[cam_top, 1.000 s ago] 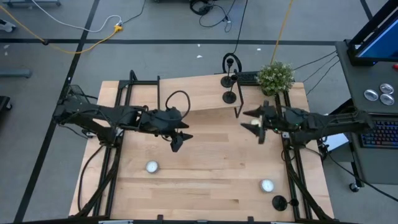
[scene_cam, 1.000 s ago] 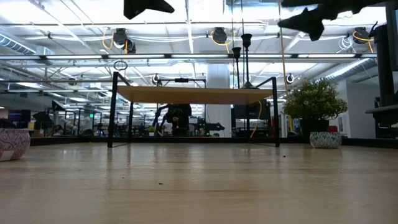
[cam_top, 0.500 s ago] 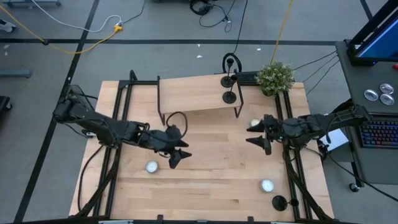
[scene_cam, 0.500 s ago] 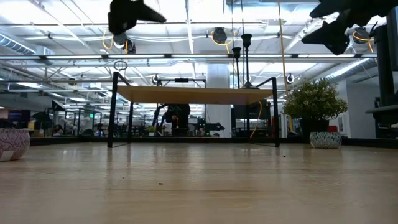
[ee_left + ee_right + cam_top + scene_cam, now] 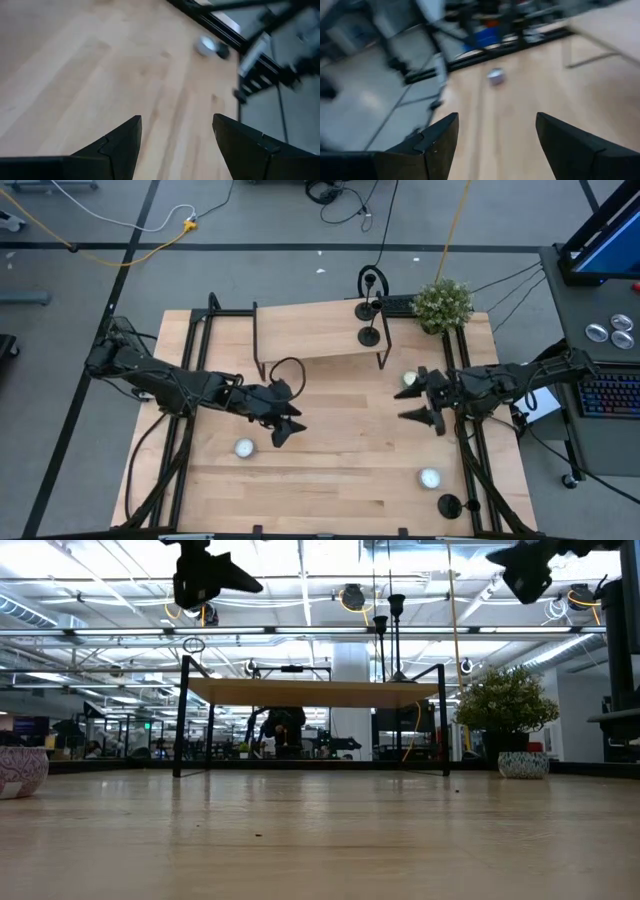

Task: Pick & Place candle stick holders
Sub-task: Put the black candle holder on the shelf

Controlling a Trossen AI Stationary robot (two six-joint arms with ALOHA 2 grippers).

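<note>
Two black candle stick holders [image 5: 368, 335] [image 5: 364, 309] stand on their disc bases at the right end of a small raised wooden shelf [image 5: 310, 332]; the low view shows their stems [image 5: 396, 632]. A third holder [image 5: 450, 505] stands at the table's near right corner, also seen in the left wrist view [image 5: 223, 50]. My left gripper [image 5: 292, 432] [image 5: 176, 120] hangs open over the table's middle, left of centre, above the wood. My right gripper [image 5: 412, 400] [image 5: 496, 117] hangs open at the right side. Both hold nothing.
White tealights lie on the table at near left [image 5: 244, 447], near right [image 5: 429, 478] and beside my right gripper [image 5: 409, 380]. A potted plant [image 5: 442, 304] stands at the far right corner. Black frame rails run along both table sides [image 5: 470, 470].
My left gripper has sunk and gone toward the table's near edge, still open. My right gripper has gone toward the near edge and swung round, still open, uncovering the tealight beside it. No holder has moved.
</note>
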